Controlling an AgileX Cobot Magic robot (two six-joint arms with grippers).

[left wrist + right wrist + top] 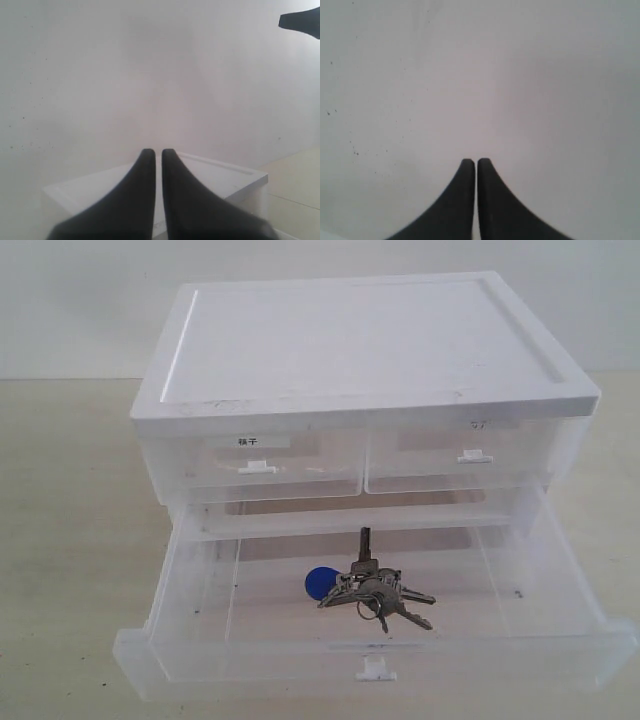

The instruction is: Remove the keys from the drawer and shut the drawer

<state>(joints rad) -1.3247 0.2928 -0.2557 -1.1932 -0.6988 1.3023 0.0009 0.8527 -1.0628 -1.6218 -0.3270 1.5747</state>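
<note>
The drawer [220, 660] stood open, baring the keys [375, 586] for pickup; the left gripper [156, 153] and right gripper [476, 163] were pressed together, empty.

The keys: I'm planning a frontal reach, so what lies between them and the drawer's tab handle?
In the exterior view, only bare drawer floor and its translucent front wall separate the keys from the tab handle.
</note>
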